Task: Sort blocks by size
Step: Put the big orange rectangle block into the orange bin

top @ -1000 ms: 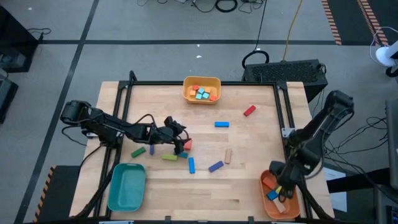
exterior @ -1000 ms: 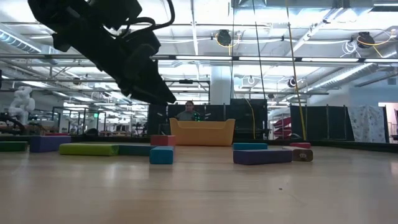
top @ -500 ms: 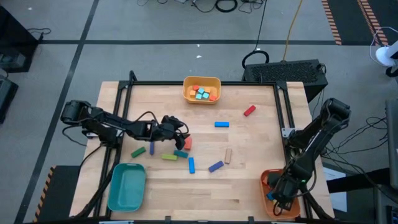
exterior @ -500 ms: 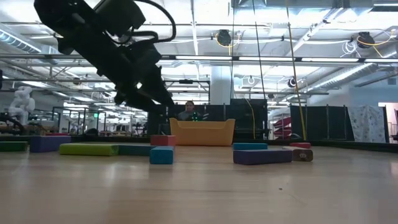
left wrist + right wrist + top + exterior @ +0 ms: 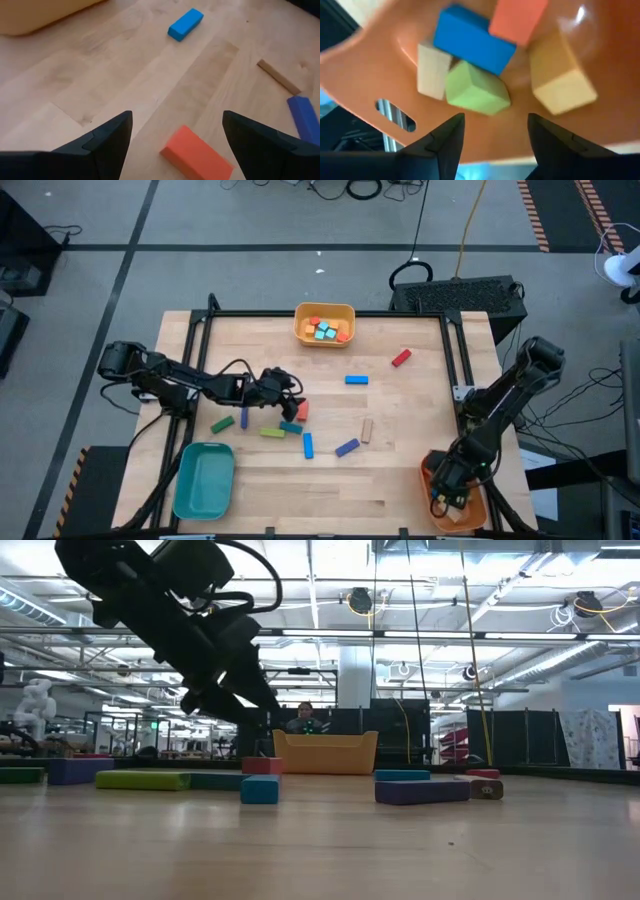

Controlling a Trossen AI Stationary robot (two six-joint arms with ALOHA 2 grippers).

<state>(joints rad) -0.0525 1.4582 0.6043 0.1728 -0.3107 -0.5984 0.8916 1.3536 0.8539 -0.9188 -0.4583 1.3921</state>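
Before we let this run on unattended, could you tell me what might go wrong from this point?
1. The left gripper hangs open over the red-orange block; a teal block lies right beside it, so closing could nudge or pinch both.
2. The right gripper is open low inside the orange tray, close over the green block and blue block; lifting out carelessly might catch a block or tip the tray, which sits at the table's corner.

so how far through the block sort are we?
Partly done. The yellow tray holds small cubes, the orange tray several bricks; the teal tray is bare. Right gripper hangs open over the orange tray, holding nothing; left gripper is open above an orange brick. About nine blocks remain on the table.
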